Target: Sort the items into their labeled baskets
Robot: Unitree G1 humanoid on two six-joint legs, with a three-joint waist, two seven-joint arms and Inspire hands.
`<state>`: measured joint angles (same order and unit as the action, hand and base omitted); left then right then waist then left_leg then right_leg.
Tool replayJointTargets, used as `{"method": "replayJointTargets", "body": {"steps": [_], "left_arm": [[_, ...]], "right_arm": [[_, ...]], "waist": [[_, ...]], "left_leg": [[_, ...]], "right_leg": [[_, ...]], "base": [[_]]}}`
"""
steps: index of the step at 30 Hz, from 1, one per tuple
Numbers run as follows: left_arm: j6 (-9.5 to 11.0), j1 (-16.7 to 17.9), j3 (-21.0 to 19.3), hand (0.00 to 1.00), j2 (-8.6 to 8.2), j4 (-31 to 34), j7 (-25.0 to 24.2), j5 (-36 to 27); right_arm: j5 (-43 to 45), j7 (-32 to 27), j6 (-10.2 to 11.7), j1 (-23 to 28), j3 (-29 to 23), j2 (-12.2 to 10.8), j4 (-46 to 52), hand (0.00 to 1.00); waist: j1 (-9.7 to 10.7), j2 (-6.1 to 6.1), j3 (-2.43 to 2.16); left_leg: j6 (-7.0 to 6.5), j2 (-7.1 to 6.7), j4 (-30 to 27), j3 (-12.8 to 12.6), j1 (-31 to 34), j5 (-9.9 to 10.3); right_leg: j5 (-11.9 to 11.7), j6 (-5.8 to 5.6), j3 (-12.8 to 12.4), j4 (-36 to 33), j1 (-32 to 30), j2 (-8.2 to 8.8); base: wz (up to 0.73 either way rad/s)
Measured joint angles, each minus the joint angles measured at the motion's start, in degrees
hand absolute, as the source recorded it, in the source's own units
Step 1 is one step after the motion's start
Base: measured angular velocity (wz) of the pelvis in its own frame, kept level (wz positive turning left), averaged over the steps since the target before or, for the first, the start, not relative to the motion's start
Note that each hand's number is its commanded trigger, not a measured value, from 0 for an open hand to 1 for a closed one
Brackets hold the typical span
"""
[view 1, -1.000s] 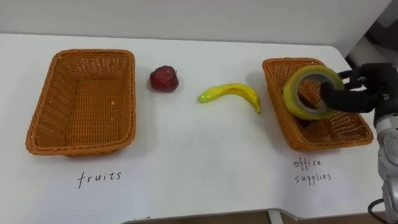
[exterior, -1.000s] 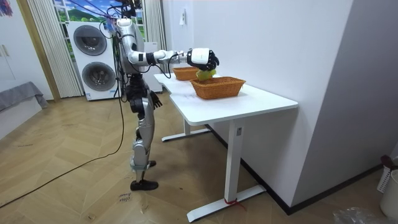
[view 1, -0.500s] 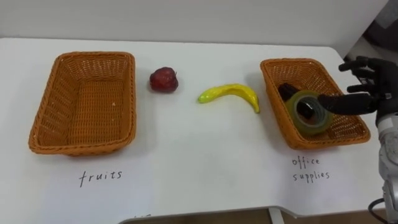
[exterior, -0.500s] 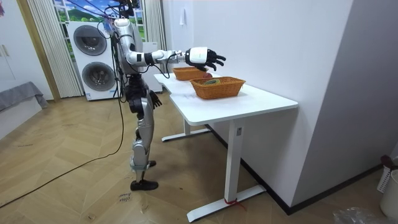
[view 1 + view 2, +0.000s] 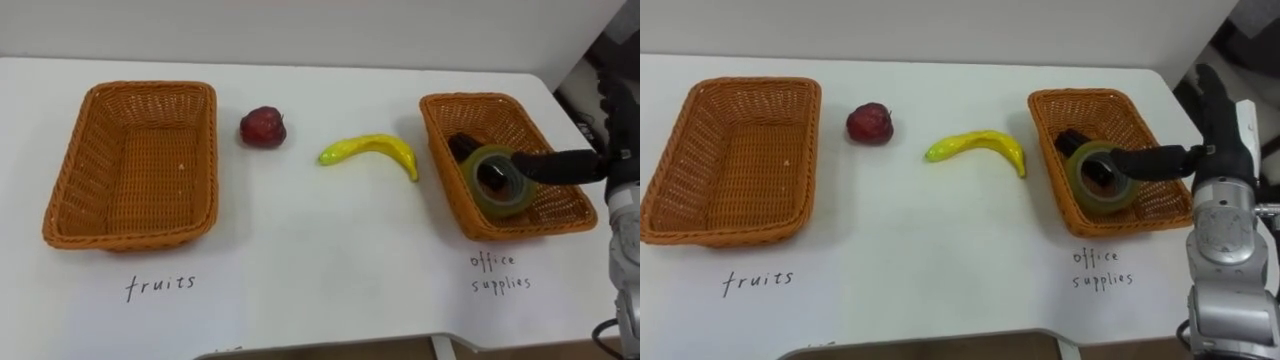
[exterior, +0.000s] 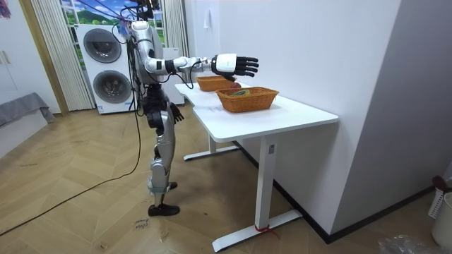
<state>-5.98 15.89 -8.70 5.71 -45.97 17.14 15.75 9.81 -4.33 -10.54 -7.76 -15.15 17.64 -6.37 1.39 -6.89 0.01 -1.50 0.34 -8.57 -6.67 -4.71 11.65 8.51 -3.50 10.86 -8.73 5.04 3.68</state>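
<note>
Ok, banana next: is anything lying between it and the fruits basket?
Only the apple. It lies between the banana and the fruits basket, set a little toward the far side. A straight path to the basket would likely pass close in front of it; lifting the banana over should avoid a knock.

White worktop [image 6: 296, 118] on white T-foot legs [image 6: 263, 190], set vs. plain white wall [image 6: 318, 49]. Herringbone wood floor [image 6: 85, 212]. Far end: 2 front-load machines [image 6: 106, 67] stacked, pale pleated curtain [image 6: 49, 49] at room view's left. Grey wall section [image 6: 417, 106] at room view's right. Light soft, even.
</note>
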Motion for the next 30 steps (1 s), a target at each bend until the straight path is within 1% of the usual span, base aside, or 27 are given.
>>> {"method": "replayJointTargets", "body": {"steps": [2, 7, 10, 11, 12, 14, 16, 18, 21, 23, 25, 28, 30], "left_arm": [[0.00, 0.00, 0.22, 0.00, 0.00, -0.01, 0.00, -0.47], [0.07, -0.19, 2.19, 0.00, 0.01, -0.03, -0.08, -0.53], [0.09, -0.22, 2.20, 0.00, -0.02, -0.04, -0.36, -0.53], [0.09, -0.24, 2.19, 0.00, 0.01, -0.04, -0.36, -0.53], [0.09, -0.29, 2.18, 0.00, 0.02, -0.04, -0.36, -0.52], [0.10, -0.58, 2.01, 0.00, 0.10, -0.05, -0.36, -0.51], [0.12, -0.67, 2.01, 0.00, 0.20, -0.35, -0.36, -0.51], [0.11, -0.61, 1.86, 0.00, 0.18, -0.57, -0.38, -0.48], [0.11, -0.72, 1.61, 0.00, 0.22, -0.65, -0.44, -0.49], [0.11, -0.81, 1.49, 0.00, 0.23, -0.64, -1.17, -0.48], [0.11, -0.79, 1.50, 0.00, 0.23, -0.64, -1.54, -0.48], [0.10, -0.79, 1.50, 0.00, 0.23, -0.63, -1.57, -0.48], [0.07, -0.64, 1.53, 0.00, 0.24, -0.62, -1.58, -0.50]], "right_arm": [[-0.90, 0.00, 0.00, 0.00, 0.02, 0.00, 0.06, 0.00], [-1.49, 0.10, 0.00, -0.30, 0.24, 0.01, 2.23, 0.00], [-1.50, 0.12, 0.11, -0.31, 0.25, 0.14, 5.35, 0.00], [-1.46, 0.12, 0.58, -0.31, 0.26, 0.24, 6.19, 0.00], [-1.41, 0.11, 0.60, -0.31, 0.26, 0.28, 6.70, 0.00], [-0.82, 0.11, 0.71, -0.35, 0.26, 0.55, 8.27, 0.00], [-0.73, 0.11, 0.71, -0.37, 0.26, 0.98, 9.16, 0.00], [-0.48, 0.13, 0.70, -0.81, 0.25, 1.13, 10.25, 0.00], [-0.52, 0.16, 0.70, -3.10, 0.25, 1.21, 11.65, 0.00], [-0.53, 0.18, 0.70, -5.97, 0.26, 1.26, 11.72, 0.00], [-0.65, 0.17, 0.70, -7.52, 0.26, 1.31, 11.73, 0.00], [-0.76, 0.17, 0.71, -8.37, 0.29, 1.33, 11.73, 0.00], [-0.71, 0.17, 0.70, -8.83, 0.35, 1.33, 11.72, 0.00]], "waist": [[-0.04, -0.17, 0.09], [-0.13, -0.18, 0.11], [-0.12, -0.19, 0.11], [-0.16, -0.23, 0.13], [-0.15, -0.26, 0.15], [-0.28, -0.62, 0.35], [-0.34, -0.87, 0.42], [-0.41, -0.98, 0.37], [-0.26, -1.07, 0.31], [-0.25, -1.17, 0.24], [-0.23, -1.29, 0.13], [-0.45, -1.52, -0.08], [-0.53, -1.57, -0.12]], "left_leg": [[0.00, -0.02, 0.01, 0.01, -0.06, 0.00], [0.00, -0.01, 0.15, 0.03, -0.01, 0.00], [0.00, 0.02, 0.15, 0.03, -0.03, 0.00], [0.00, 0.01, 0.15, 0.03, -0.03, 0.00], [0.00, 0.01, 0.15, 0.03, -0.01, 0.00], [0.00, 0.03, 0.16, 0.03, 0.06, 0.00], [0.00, 0.05, 0.20, 0.03, 0.08, 0.00], [0.00, 0.02, 0.28, 0.03, 0.15, 0.00], [0.00, 0.01, 0.32, 0.03, 0.16, 0.00], [0.00, 0.01, 0.31, 0.08, 0.18, 0.00], [0.00, 0.00, 0.28, 0.23, 0.16, 0.00], [0.00, -0.03, 0.13, 0.58, 0.17, 0.00], [0.00, -0.07, 0.08, 0.59, 0.22, -0.01]], "right_leg": [[0.00, 0.00, -0.04, 0.00, 0.06, 0.00], [0.00, 0.00, -0.03, -0.04, -0.10, 0.01], [0.00, 0.00, -0.03, -0.03, -0.09, -0.03], [0.00, 0.00, -0.03, -0.03, -0.09, -0.02], [0.00, 0.00, -0.03, -0.03, -0.14, -0.02], [0.00, 0.00, -0.02, -0.03, -0.26, -0.02], [0.00, 0.00, -0.02, -0.03, -0.25, -0.04], [0.00, 0.00, -0.03, -0.03, -0.30, -0.04], [0.00, 0.00, -0.02, -0.03, -0.33, -0.03], [0.00, 0.00, 0.00, -0.02, -0.30, -0.04], [0.00, 0.00, 0.01, -0.01, -0.22, -0.04], [0.00, 0.00, 0.08, 0.00, -0.03, -0.03], [0.00, 0.00, 0.21, -0.01, -0.05, 0.05]], "base": [[0.00], [0.00], [0.00], [0.00], [0.00], [0.00], [0.00], [0.00], [0.00], [0.00], [0.04], [0.07], [0.02]]}}
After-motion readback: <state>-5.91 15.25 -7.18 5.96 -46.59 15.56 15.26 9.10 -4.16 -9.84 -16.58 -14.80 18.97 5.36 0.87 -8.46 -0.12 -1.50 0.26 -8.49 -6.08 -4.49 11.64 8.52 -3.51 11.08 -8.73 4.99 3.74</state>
